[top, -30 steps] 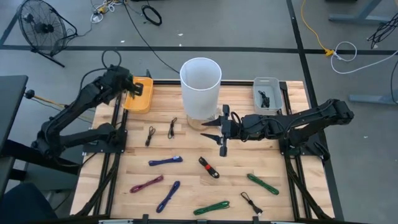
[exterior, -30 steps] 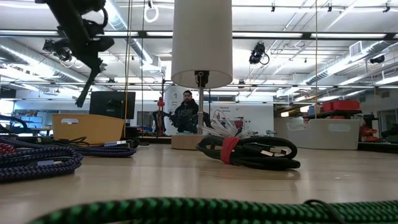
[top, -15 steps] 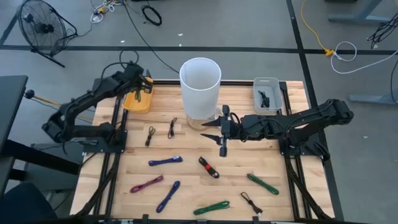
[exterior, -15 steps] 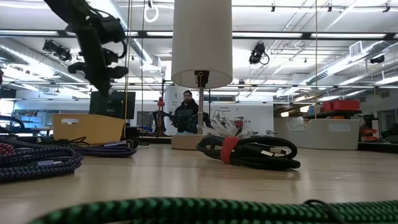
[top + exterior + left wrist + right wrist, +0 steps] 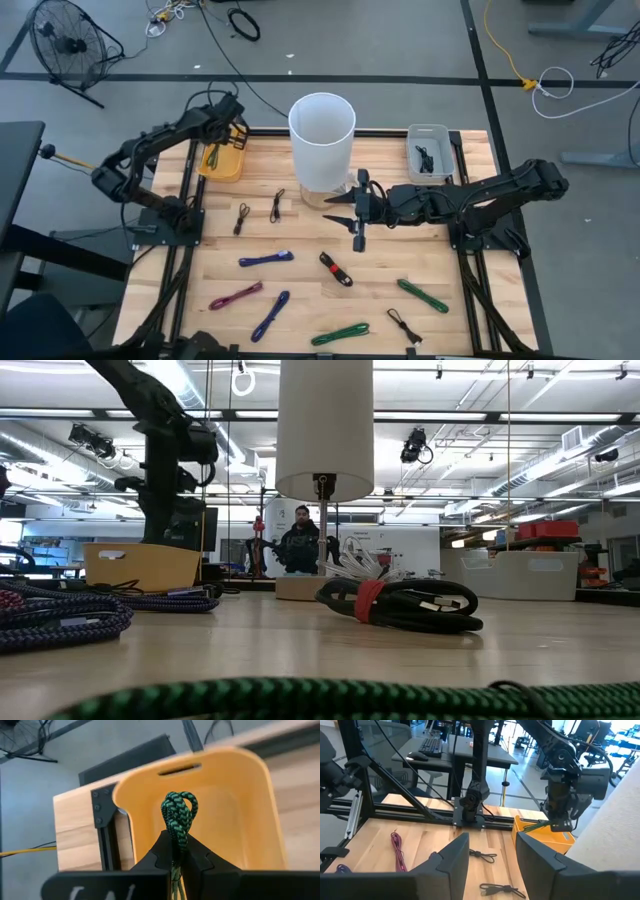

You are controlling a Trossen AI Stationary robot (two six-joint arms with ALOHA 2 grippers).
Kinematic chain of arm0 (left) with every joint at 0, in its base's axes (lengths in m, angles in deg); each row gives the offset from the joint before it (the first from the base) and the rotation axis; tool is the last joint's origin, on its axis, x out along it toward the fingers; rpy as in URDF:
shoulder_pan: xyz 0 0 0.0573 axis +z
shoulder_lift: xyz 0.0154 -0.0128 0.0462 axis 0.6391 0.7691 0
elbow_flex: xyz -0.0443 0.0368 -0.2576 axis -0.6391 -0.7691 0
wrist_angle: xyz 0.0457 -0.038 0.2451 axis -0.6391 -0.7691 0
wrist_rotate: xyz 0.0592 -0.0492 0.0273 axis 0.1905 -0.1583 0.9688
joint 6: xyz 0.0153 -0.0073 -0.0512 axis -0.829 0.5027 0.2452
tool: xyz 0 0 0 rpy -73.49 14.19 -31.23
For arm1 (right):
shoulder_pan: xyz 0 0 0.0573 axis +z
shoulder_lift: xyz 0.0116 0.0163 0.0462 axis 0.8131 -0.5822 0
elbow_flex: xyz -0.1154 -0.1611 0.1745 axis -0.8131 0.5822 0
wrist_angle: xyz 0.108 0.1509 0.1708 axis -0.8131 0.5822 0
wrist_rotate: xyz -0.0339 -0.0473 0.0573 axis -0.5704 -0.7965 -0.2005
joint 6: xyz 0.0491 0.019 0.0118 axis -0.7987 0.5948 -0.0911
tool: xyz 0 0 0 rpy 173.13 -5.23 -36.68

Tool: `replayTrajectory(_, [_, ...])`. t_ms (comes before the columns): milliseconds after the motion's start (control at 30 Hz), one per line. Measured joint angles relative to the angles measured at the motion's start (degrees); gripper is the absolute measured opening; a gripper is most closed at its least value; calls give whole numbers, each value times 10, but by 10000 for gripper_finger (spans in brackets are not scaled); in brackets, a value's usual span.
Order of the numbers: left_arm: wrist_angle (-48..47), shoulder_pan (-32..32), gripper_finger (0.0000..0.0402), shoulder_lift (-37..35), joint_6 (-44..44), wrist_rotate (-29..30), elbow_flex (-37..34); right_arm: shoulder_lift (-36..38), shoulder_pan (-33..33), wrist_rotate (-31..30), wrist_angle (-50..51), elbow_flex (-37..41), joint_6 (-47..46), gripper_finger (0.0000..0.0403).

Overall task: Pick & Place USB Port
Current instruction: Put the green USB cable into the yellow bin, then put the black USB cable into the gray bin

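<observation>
A green-and-black braided cable (image 5: 179,812) is in my left gripper (image 5: 176,845), which is shut on it above the yellow bin (image 5: 240,810) at the table's far left corner (image 5: 222,160). The right wrist view shows that gripper (image 5: 560,817) over the bin (image 5: 545,837), with the cable (image 5: 532,825) sticking out sideways. My right gripper (image 5: 355,215) hovers open near the table's middle, beside the white cylinder (image 5: 322,140), and touches nothing. My left gripper pinches the cable between its two fingers, several strands of a folded bundle. The looped end (image 5: 180,805) sticks out past the fingertips. The fingers come from above, pointing down. The cable is lifted clear over the bin's opening.
A clear bin (image 5: 430,150) with a black cable stands at the far right. Several coiled cables lie on the near half: blue (image 5: 265,259), black with a red band (image 5: 336,269), green (image 5: 422,295), purple (image 5: 236,296). Two small black cables (image 5: 241,218) lie near the yellow bin.
My left arm has swung its gripper, still shut on the cable, a little toward the table's right over the yellow bin. It has also turned and now points down at a slant. The right arm has kept still.
</observation>
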Motion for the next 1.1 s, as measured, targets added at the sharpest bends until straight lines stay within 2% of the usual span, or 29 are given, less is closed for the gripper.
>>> replayTrajectory(100, [-1,3,35,7,-5,-2,0,0,0,0,1,0,0,162])
replayTrajectory(367, [-1,3,149,8,-10,0,0,0,0,0,2,0,0,162])
replayTrajectory(533, [-1,3,184,6,-42,-11,0,0,0,0,1,0,0,162])
replayTrajectory(633, [-13,1,190,-8,-73,-46,0,0,0,0,1,0,0,162])
replayTrajectory(933, [-102,-10,192,-90,-41,-264,1,0,0,-1,1,0,0,162])
replayTrajectory(1100, [-184,-63,192,-123,-24,-282,-9,0,0,-1,1,0,-5,162])
